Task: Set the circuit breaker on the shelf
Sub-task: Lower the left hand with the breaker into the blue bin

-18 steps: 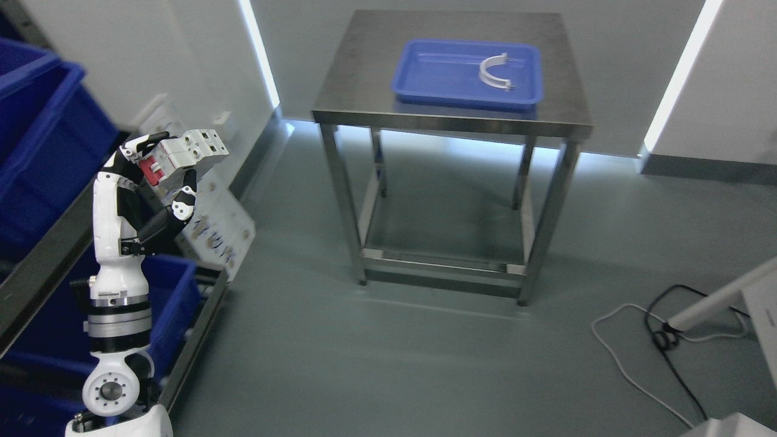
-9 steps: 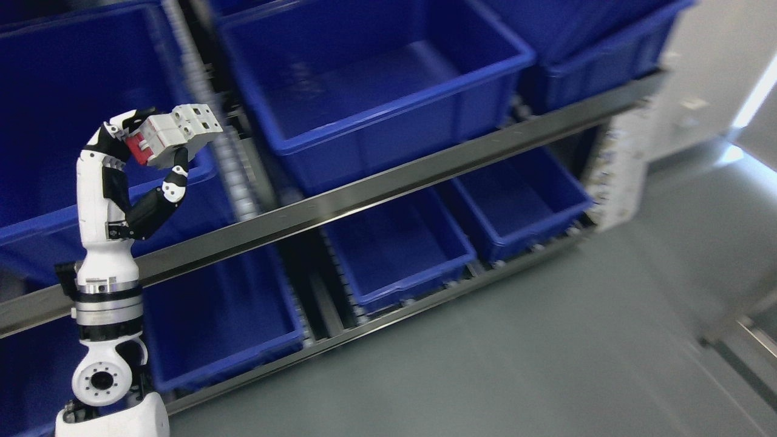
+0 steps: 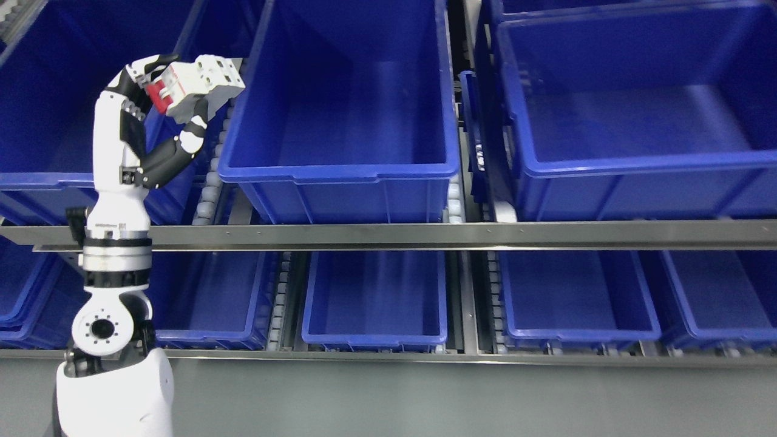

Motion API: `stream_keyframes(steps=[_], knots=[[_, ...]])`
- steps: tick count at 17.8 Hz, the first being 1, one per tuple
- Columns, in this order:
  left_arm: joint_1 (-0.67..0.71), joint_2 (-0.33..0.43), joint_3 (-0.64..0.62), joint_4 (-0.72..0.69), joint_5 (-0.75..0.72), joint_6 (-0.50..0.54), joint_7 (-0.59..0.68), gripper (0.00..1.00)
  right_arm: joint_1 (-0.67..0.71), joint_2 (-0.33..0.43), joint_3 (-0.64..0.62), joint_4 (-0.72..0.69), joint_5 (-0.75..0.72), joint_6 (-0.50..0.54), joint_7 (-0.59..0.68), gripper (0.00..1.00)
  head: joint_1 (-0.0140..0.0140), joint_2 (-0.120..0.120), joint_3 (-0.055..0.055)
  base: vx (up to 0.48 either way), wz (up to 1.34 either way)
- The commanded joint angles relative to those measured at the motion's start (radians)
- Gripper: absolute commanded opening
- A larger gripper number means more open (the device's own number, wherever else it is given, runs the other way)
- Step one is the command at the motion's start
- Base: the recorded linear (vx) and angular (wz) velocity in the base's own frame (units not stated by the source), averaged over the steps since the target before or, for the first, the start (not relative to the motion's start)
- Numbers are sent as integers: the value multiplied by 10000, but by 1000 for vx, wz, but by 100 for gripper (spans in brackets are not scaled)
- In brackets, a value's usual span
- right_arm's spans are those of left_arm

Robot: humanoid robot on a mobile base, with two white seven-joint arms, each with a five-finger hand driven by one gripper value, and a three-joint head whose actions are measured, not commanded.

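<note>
My left hand is raised at the upper left, shut on a white circuit breaker with a red switch. The breaker hangs over the gap between the far-left bin and the middle blue bin on the upper level of the shelf. That middle bin looks empty. The right arm does not show.
A large blue bin stands at the upper right. Below the steel rail, several smaller blue bins sit in a row on roller tracks. Grey floor runs along the bottom.
The camera has swung from the steel table and tray to face the shelf squarely. The left hand still holds the breaker, which sits slightly higher in the picture.
</note>
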State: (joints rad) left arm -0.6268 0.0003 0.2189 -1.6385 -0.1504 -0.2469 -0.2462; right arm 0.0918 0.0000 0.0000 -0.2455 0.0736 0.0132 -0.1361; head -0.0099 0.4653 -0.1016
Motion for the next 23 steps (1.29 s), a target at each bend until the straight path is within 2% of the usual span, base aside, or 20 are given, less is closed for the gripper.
stream_keyframes(steps=[1,6,8,11,15,18,23], knots=[[-1460,172,-394,1563,-551,383,-253,11,3,-175,199,0,0,651,-5,100,0,0,0,181,244],[-2749,172,-744,3709,-1454,489,-284,12,3,-175,199,0,0,651,-5,100,0,0,0,222,18],[-3225,670,-1372,4585,-1640,1008,-284,12,3,-175,199,0,0,651,-5,100,0,-1,0,206,-201],[-3349,993,-1850,4849,-1793,1287,-329,12,3,-175,199,0,0,651,-5,100,0,0,0,189,-209],[-3426,1851,-2112,4911,-2529,2206,-2151,12,3,-175,199,0,0,651,-5,100,0,-1,0,163,-221],[-3426,2481,-2325,5231,-3112,2377,-3149,13,3,-175,199,0,0,651,-5,100,0,0,0,110,-163],[-4207,2544,-2986,7040,-4156,2362,-3306,13,3,-175,199,0,0,651,-5,100,0,-1,0,68,-111]])
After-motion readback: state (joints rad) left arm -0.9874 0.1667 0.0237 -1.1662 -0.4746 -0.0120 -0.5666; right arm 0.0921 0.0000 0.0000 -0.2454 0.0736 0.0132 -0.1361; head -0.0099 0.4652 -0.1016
